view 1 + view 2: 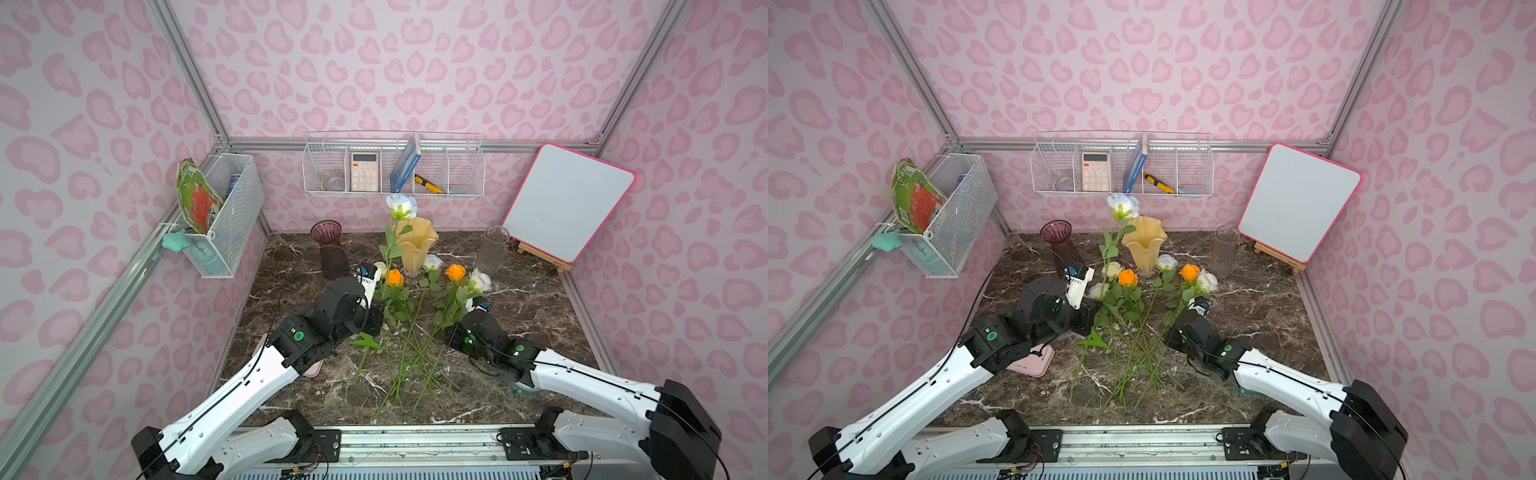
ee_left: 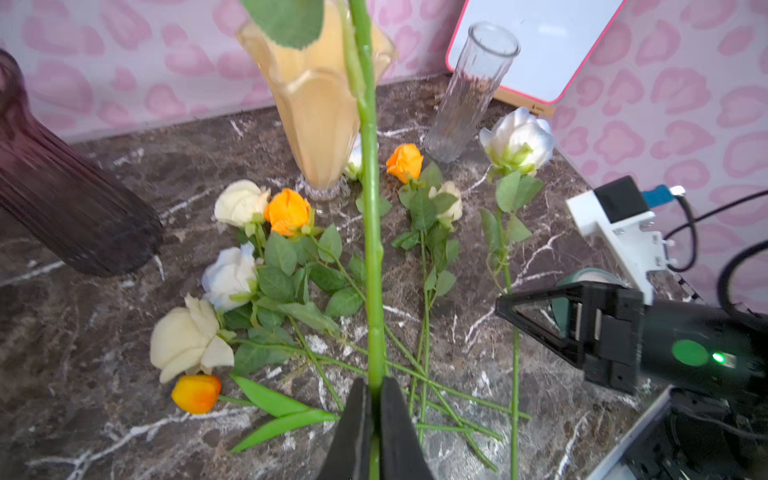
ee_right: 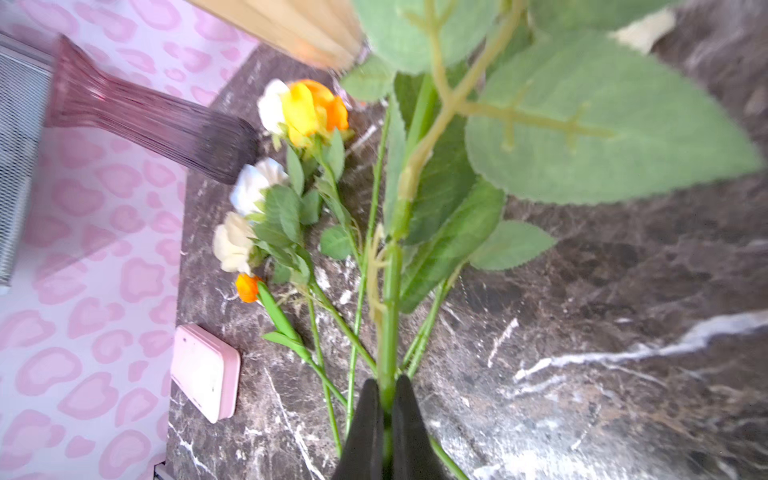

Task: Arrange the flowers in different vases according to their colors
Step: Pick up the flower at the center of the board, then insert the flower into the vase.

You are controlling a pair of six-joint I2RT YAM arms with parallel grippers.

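Left hand [image 2: 376, 386] clamps upright pale rose stem [image 2: 371, 208]; right hand [image 3: 386, 382] clamps another leafy stem [image 3: 390, 316].

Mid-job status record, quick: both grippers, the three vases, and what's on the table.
left gripper: shut on pale blue-white rose stem, bloom raised
right gripper: shut on leafy rose stem
vases: purple vase, yellow vase, clear vase, all upright, no flowers inside
table: other roses and orange tulip bud lying loose
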